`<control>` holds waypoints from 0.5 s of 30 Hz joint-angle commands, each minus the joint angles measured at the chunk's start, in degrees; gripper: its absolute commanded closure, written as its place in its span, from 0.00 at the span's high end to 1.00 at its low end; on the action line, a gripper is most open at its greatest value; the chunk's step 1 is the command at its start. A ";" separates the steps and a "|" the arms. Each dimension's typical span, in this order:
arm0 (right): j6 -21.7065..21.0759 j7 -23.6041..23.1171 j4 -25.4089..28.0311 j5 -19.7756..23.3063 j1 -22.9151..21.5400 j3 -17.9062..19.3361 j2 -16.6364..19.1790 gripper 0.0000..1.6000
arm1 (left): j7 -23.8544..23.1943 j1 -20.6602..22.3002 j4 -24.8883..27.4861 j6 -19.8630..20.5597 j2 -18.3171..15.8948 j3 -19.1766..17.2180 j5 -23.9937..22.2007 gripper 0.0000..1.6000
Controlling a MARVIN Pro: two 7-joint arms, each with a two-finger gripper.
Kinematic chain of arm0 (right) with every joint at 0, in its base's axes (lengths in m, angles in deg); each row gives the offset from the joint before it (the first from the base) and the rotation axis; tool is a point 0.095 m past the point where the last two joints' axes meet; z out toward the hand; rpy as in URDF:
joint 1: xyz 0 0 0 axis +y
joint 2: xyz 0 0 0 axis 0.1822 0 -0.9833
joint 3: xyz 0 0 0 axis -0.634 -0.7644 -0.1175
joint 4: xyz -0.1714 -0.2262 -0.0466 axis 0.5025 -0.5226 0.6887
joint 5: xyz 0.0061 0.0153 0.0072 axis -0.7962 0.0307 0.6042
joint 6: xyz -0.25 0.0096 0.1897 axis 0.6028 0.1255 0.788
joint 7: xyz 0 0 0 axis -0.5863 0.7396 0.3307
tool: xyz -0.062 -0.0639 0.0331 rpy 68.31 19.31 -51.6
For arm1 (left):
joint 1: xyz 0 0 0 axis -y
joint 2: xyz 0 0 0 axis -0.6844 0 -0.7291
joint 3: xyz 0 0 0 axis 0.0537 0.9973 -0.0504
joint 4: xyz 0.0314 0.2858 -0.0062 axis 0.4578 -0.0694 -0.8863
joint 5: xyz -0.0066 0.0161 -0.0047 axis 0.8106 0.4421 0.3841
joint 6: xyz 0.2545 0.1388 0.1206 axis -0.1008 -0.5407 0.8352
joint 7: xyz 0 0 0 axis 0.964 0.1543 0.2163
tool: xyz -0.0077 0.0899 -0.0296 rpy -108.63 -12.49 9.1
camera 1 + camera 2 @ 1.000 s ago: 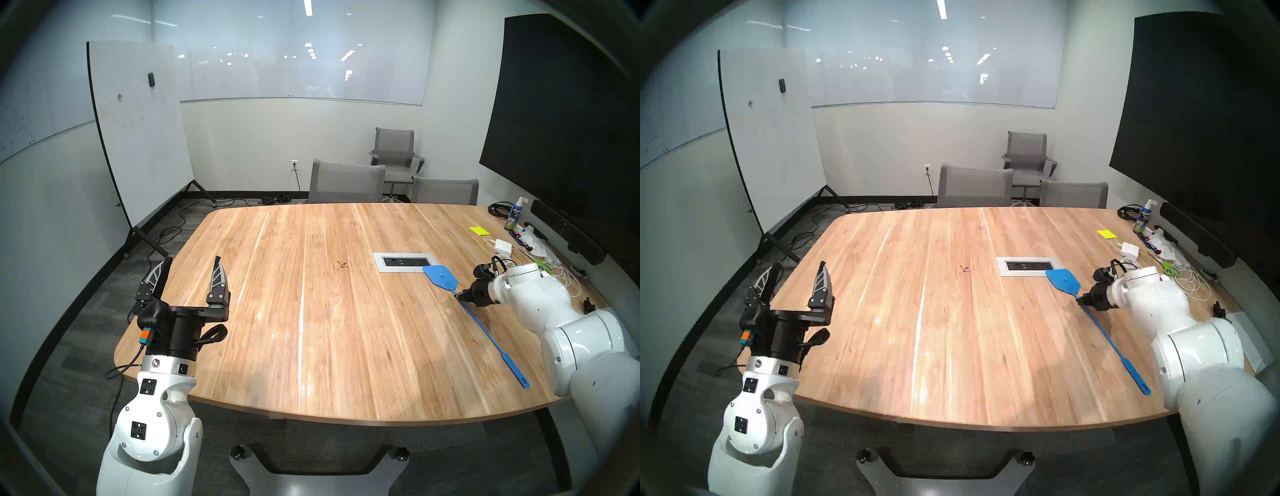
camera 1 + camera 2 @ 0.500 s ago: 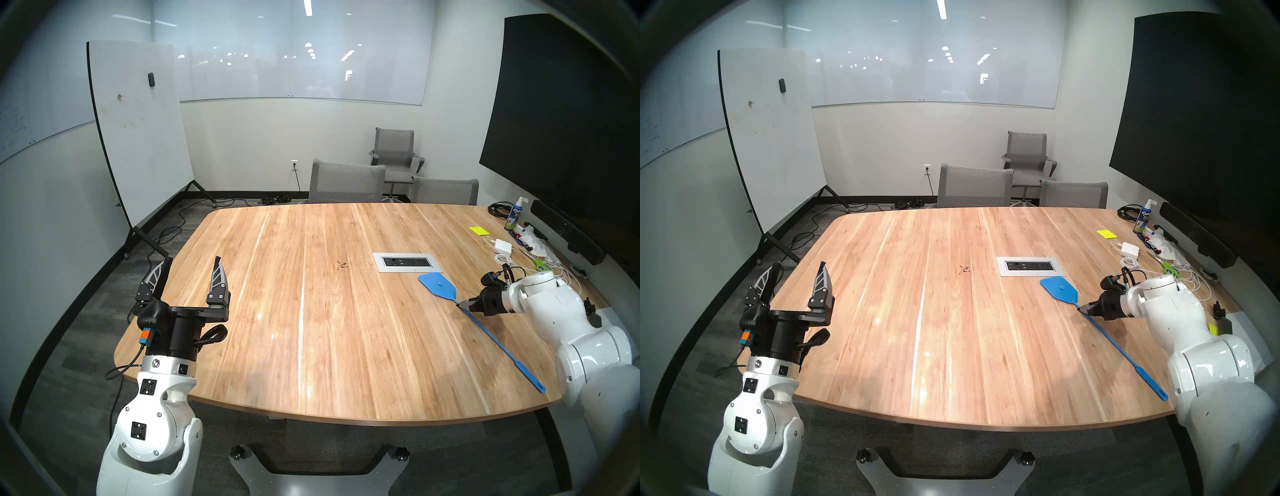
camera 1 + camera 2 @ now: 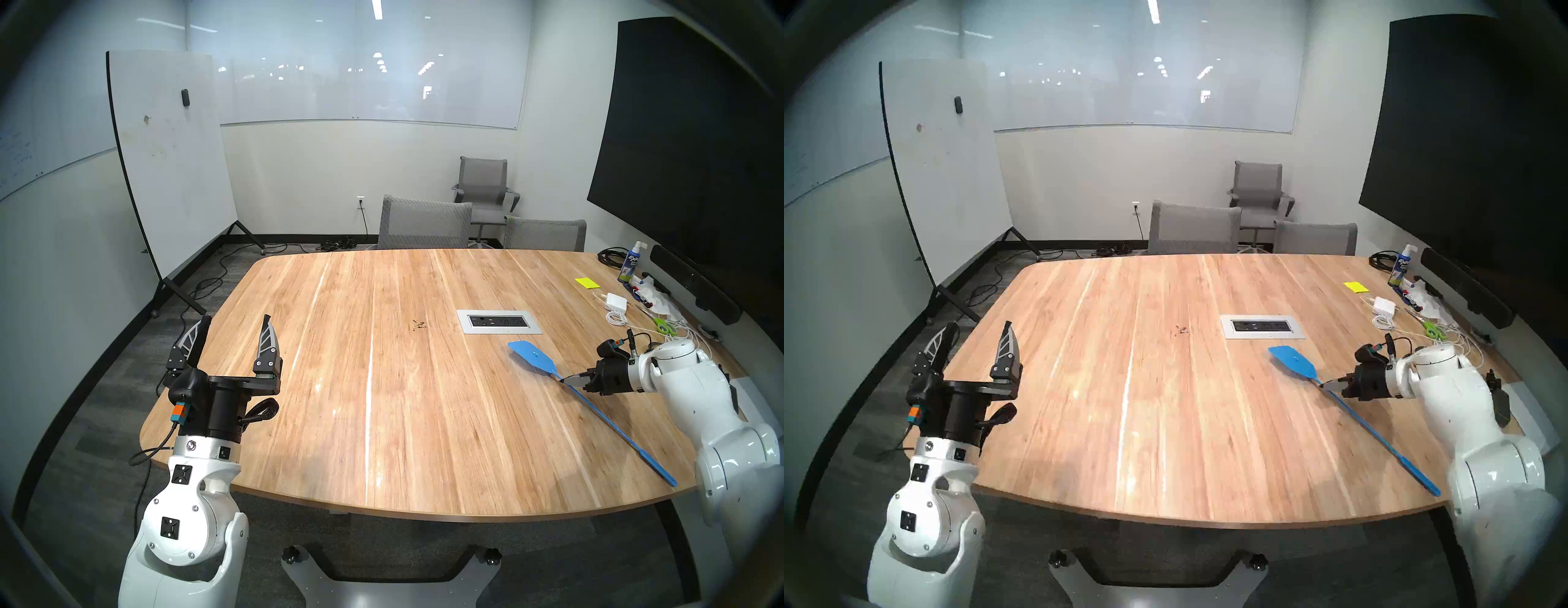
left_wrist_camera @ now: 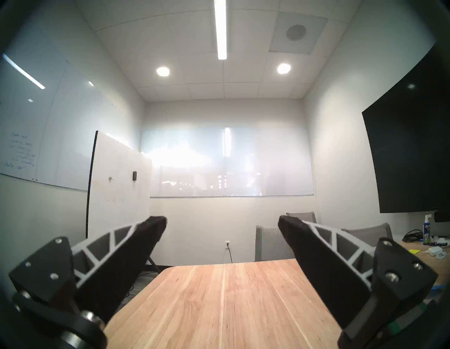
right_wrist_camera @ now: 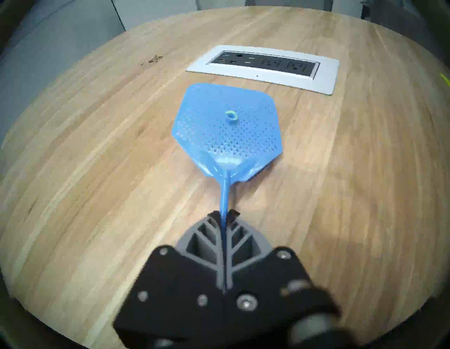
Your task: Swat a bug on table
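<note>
A: What is the right gripper (image 5: 225,214) doing at this moment?

B: Its two dark ribbed fingers (image 5: 214,234) are pressing tight together on the thin shaft of the long blue plastic fly swatter (image 3: 532,356), gripping it just behind the perforated head. In the head views the gripper (image 3: 570,379) is reaching in from the right side and pointing toward the table's middle.

A: And how is the swatter lying?

B: Its mesh head (image 5: 227,129) is sitting low over the wood, pointing toward the white-framed power outlet panel (image 5: 263,67) and stopping just short of it. I cannot tell whether the head is touching the surface. The flat handle end (image 3: 668,477) is trailing back toward the near right edge.

A: Where is the target sitting?

B: The bug (image 3: 418,325), a tiny dark brown speck cluster with thin leg-like bits, is lying on the large light wooden plank table (image 3: 382,424), to the left of the outlet panel (image 3: 499,321) and well apart from the swatter's head. From the right wrist it is showing up at the upper left (image 5: 152,59).

A: And the left gripper (image 3: 235,325)?

B: It is hanging over the near left corner of the table, its black fingers (image 4: 136,238) spreading wide with nothing between them, aiming slightly upward toward the far wall.
</note>
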 commanded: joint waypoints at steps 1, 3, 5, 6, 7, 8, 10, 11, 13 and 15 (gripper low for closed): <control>1.19 -2.46 6.76 2.63 4.03 2.42 2.19 0.00 | -0.07 0.16 1.13 -0.27 -0.04 0.06 0.03 1.00; 1.51 -2.76 9.36 3.44 5.90 3.48 2.24 0.00 | -0.07 0.15 1.13 -0.27 -0.04 0.06 0.03 1.00; 1.71 -3.09 10.46 4.07 6.74 4.14 1.99 0.00 | -0.07 0.15 1.14 -0.27 -0.03 0.06 0.03 1.00; 1.85 -3.19 11.23 4.38 7.25 4.53 1.84 0.00 | -0.07 0.15 1.14 -0.27 -0.03 0.06 0.03 1.00; 1.84 -3.12 12.53 4.66 8.04 4.92 1.85 0.00 | -0.07 0.15 1.14 -0.27 -0.03 0.06 0.03 1.00; 2.02 -3.17 12.97 4.97 8.31 5.24 1.59 0.00 | -0.07 0.15 1.14 -0.27 -0.03 0.06 0.03 1.00; 2.01 -3.09 14.06 5.28 9.00 5.70 1.50 0.00 | -0.07 0.15 1.14 -0.27 -0.03 0.06 0.03 1.00; 2.17 -2.94 14.80 5.52 9.42 6.05 1.27 0.00 | -0.07 0.14 1.15 -0.27 -0.03 0.06 0.03 1.00; 2.20 -2.30 17.32 5.89 10.75 6.73 1.01 0.00 | -0.07 0.14 1.15 -0.27 -0.03 0.06 0.03 1.00; 2.40 -1.71 18.92 6.13 11.66 7.24 0.50 0.00 | -0.07 0.14 1.16 -0.27 -0.03 0.06 0.03 1.00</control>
